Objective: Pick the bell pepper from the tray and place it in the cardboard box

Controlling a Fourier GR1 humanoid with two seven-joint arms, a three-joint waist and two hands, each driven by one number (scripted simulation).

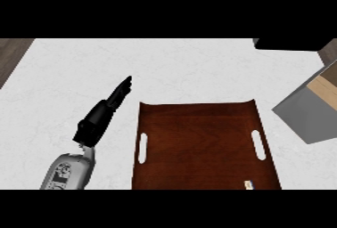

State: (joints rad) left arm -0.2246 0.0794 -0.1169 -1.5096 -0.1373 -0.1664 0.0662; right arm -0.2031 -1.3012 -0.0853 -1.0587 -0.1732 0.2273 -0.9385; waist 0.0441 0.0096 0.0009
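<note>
One hand shows, your left hand [104,110], fingers straight and holding nothing just left of the tray [197,147], where no bell pepper is in sight, so the pick looks finished or hidden; next, check the box [302,113] right of the tray.

The tray [197,151] shows dark reddish wood grain, smooth and faintly sheened. Around it, the counter [164,67] looks like pale marbled stone, matt.
</note>
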